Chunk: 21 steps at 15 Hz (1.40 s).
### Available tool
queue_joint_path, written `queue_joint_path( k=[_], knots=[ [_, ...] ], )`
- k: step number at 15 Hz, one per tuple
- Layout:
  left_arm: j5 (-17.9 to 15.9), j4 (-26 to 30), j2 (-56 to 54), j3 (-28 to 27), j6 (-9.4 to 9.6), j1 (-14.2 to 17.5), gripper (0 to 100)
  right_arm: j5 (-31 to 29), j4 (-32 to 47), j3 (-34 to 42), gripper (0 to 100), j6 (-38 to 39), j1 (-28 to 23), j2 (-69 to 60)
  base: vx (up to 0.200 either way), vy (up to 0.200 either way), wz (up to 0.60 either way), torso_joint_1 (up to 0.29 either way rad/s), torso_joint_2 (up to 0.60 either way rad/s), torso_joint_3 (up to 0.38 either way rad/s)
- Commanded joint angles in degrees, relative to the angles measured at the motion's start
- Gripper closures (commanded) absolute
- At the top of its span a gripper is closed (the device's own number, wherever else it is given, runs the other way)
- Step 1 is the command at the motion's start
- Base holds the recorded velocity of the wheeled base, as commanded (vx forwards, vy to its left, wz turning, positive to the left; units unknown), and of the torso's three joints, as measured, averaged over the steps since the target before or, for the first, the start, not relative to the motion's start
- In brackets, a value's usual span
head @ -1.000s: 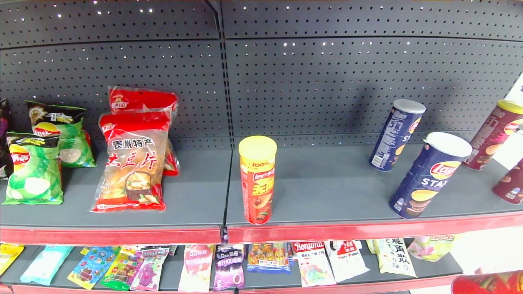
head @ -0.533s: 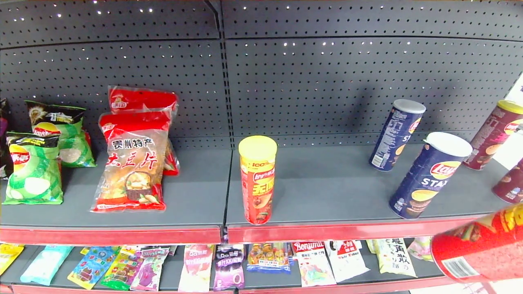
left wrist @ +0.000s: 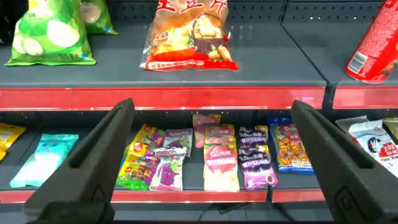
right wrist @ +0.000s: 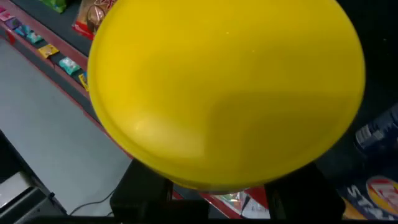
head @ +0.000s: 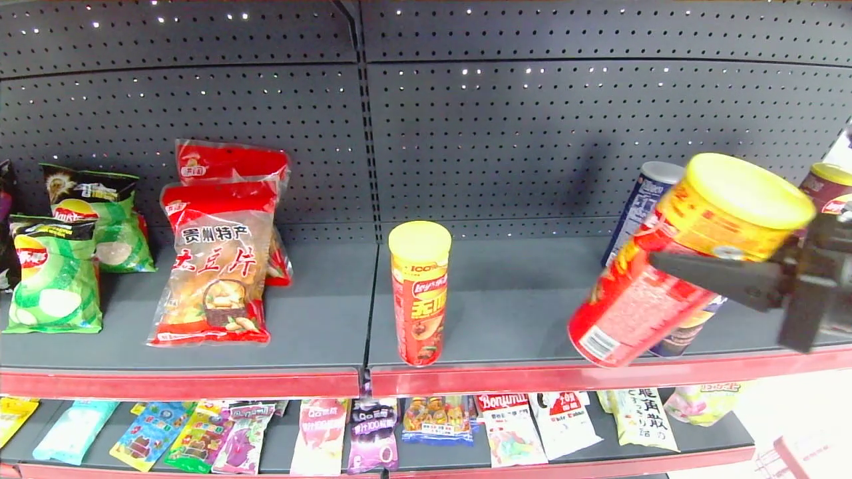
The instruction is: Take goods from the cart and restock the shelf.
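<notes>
Right hand point(head: 695, 261) holds red can point(head: 629, 309) tilted at shelf edge point(head: 506, 380)

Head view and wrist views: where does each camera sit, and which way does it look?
Head view: on the head, facing forward and down at the shelf; right gripper holds a red can.
Left wrist view: on the left wrist, facing the shelf front between the open jaws of the left gripper.
Right wrist view: on the right wrist, facing the can's yellow lid.
Shared: head and left wrist views show the red snack bag.

Dark pegboard wall point(head: 506, 133) (grey floor point(right wrist: 56, 124))
</notes>
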Motion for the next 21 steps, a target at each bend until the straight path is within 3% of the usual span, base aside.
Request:
queue_joint_path(
  k=[1, 5, 21],
  knots=[
    [0.02, -0.01, 0.19, 0.00, -0.04, 0.00, 0, -0.12, -5.51, -6.82, 100, -0.33, 1.41, 15.69, 0.000, 0.000, 0.00, 0.000, 0.00, 0.000],
    [0.02, -0.01, 0.19, 0.00, -0.04, 0.00, 0, 0.14, -10.78, -12.89, 100, -2.96, 1.50, 27.38, 0.000, 0.000, 0.00, 0.000, 0.00, 0.000],
    [0.02, -0.01, 0.19, 0.00, -0.04, 0.00, 0, 5.77, -10.61, -30.99, 100, -4.90, 2.73, 46.01, 0.000, 0.000, 0.00, 0.000, 0.00, 0.000]
  ],
)
